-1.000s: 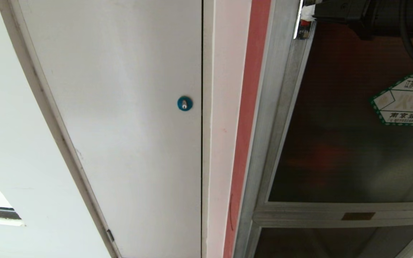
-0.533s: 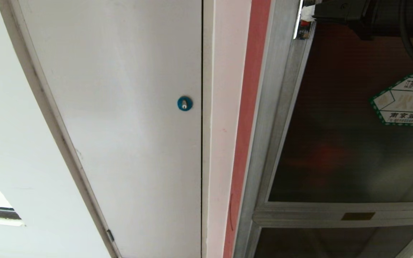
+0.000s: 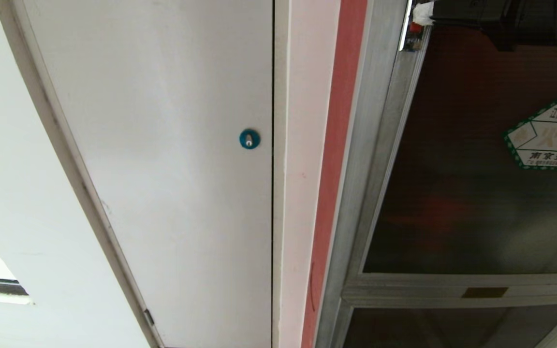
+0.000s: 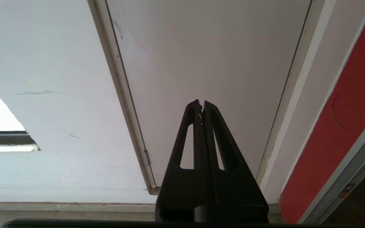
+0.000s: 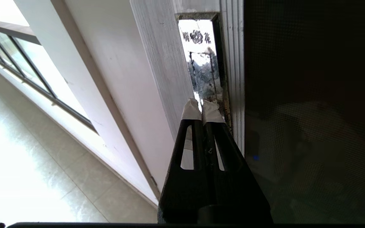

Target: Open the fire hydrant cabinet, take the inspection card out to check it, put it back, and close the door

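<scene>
Door of dark tinted glass in a silver frame fills the right of the head view; it is the front of the fire hydrant cabinet, and its long axis runs floor to ceiling. Going left to right in that view: a pale wall, a white-grey panel with a blue round lock, a pink-red strip of wall, the cabinet's silver frame, then the door with a green-bordered sticker at about 3 o'clock. The left claw, shut and holding nothing, hangs in front of the white-grey panel, well apart from the door. The right claw is far nearer: it sits at about 1 o'clock in the head view, its white-taped tips pressed together on nothing, at the shiny latch plate set in the door's silver frame. The door looks barely ajar, and the coming move is likely to draw the right claw away from the latch. Floor tiles and a window rail lie beyond. The inspection card is not visible.
</scene>
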`<state>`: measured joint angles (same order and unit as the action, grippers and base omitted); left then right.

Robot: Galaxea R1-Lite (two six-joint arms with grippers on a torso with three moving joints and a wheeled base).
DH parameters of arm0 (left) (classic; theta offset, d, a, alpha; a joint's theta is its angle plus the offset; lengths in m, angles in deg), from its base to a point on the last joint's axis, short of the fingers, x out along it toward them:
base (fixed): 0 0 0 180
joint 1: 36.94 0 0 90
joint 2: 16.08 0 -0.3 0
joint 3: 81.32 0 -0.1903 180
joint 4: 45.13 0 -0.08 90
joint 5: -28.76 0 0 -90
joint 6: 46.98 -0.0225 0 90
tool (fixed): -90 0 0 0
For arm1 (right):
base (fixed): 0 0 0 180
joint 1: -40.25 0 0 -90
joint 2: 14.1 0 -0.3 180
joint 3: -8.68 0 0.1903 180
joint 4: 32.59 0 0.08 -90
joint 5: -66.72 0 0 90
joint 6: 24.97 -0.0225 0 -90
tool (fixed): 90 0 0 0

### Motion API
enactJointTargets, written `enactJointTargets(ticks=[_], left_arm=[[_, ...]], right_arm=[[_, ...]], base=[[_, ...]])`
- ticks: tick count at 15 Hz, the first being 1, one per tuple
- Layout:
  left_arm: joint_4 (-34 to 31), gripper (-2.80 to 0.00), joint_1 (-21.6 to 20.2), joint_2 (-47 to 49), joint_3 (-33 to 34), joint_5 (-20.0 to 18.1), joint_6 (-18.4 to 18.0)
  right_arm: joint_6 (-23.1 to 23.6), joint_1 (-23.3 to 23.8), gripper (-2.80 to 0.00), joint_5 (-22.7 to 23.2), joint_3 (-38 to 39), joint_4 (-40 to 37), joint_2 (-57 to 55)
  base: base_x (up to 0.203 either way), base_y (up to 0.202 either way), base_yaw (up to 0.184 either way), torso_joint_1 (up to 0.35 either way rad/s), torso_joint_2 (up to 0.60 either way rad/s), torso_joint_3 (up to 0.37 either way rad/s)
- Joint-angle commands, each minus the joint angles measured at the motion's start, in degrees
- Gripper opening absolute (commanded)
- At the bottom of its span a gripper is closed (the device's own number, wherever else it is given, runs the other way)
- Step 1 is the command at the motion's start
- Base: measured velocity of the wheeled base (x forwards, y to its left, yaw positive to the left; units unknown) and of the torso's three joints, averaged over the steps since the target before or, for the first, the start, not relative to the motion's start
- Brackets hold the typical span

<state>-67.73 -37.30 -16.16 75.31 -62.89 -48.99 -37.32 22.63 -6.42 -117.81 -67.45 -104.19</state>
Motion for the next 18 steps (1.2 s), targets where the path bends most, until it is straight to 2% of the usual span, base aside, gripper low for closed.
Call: enactJointTargets(ticks=[1, 13, 18], left_arm=[[0.02, -2.80, 0.00, -0.01, 0.44, -0.02, -0.01], [0.02, -2.80, 0.00, -0.01, 0.44, -0.02, -0.01], [0.02, -2.80, 0.00, -0.01, 0.44, -0.02, -0.01]], right_arm=[[-0.11, -0.54, -2.80, 0.37, 0.02, 0.05, 2.41], [-0.13, -2.73, -2.80, 0.20, 3.51, -0.11, 11.81], [-0.22, -2.69, -2.80, -1.59, 9.59, 0.20, 16.31]], base=[[0.000, 0.000, 0.000, 0.000, 0.00, 0.000], [0.000, 0.000, 0.000, 0.000, 0.00, 0.000], [0.000, 0.000, 0.000, 0.000, 0.00, 0.000]])
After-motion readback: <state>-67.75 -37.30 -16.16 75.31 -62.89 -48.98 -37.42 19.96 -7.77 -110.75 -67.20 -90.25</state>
